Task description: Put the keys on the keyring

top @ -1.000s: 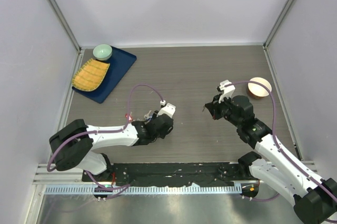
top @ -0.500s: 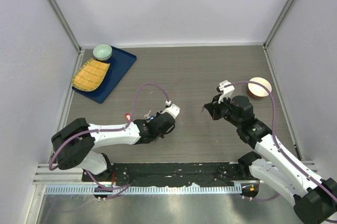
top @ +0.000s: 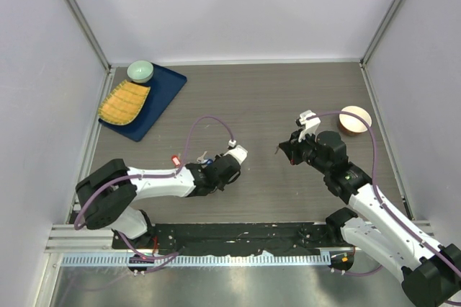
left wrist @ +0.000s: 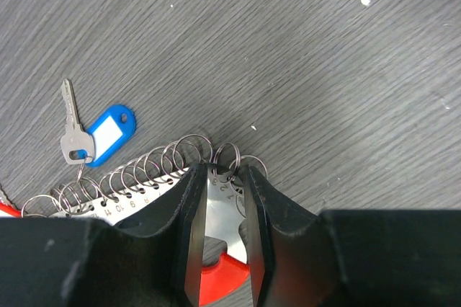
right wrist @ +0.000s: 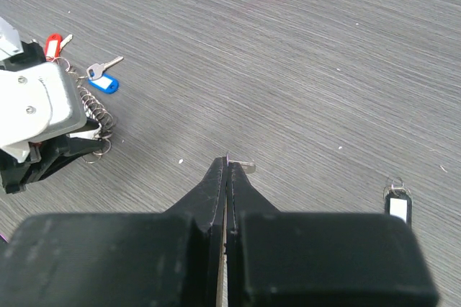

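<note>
Grey wood-grain table, seen from above, with both arms reaching in over its middle and a blue tray well apart at the far left.

Left gripper: low on the table, left of centre, part open and still closing on the keyring, its jaws over the end of the numbered metal plate beside the row of wire loops. The keyring lies flat on the table under that gripper, its red tag showing between the fingers.

Right gripper: hangs apart to the right, pressed fully closed, with what looks like a small silver key pinched at its tip. Only a sliver shows, so its identity is a fair guess.

Blue tag: lies just beside the loops with another silver key touching it.

Red-headed key: on the table just beyond the left gripper.

Black fob: off to the right, well apart from the rest.

Step in hand, as I judge it: one arm is taking hold of the ring while the other brings a key across. The next move calls for closing the gap between the grippers and lining the key's hole up with a loop, a fine alignment with the ring held firm.
</note>
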Robot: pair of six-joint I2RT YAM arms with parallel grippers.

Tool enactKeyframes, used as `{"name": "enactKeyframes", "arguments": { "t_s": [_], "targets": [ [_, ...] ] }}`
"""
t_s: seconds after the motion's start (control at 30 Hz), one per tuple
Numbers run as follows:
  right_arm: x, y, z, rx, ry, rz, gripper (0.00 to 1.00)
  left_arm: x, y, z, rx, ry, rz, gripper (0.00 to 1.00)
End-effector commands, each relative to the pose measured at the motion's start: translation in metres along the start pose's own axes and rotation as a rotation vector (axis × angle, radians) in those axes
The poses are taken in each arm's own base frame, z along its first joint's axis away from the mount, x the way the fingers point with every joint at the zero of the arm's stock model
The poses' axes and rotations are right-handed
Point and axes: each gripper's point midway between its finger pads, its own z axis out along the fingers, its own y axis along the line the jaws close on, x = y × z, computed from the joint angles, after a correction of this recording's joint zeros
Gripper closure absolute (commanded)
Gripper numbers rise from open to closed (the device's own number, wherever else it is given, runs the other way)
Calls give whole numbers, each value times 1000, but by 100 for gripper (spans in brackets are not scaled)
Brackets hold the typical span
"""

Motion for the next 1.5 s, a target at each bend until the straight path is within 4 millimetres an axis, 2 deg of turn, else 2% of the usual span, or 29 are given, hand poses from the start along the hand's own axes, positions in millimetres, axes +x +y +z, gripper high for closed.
{"name": "enactKeyframes", "arguments": {
  "t_s": [0.0, 0.47, 0.7, 1.03, 1.23, 1.47],
  "targets": [
    [-17, 4, 0, -20, -69, -1, 99, -6, 5, 7, -24, -14, -11, 69],
    [-16, 4, 1, -18, -67, 2, 99, -10, 16, 9, -36, -14, -84, 77],
    [-14, 5, 2, -22, -62, 4, 99, -7, 21, 6, -56, -8, -96, 67],
    [-13, 5, 2, -23, -59, 6, 99, -12, 37, 3, -95, -37, -191, 66],
    [-14, 5, 2, -22, -62, 6, 99, -13, 38, 3, -83, -42, -217, 65],
    [-14, 5, 2, -24, -62, 7, 99, -19, 36, -7, -41, -77, -267, 61]
  ]
}}
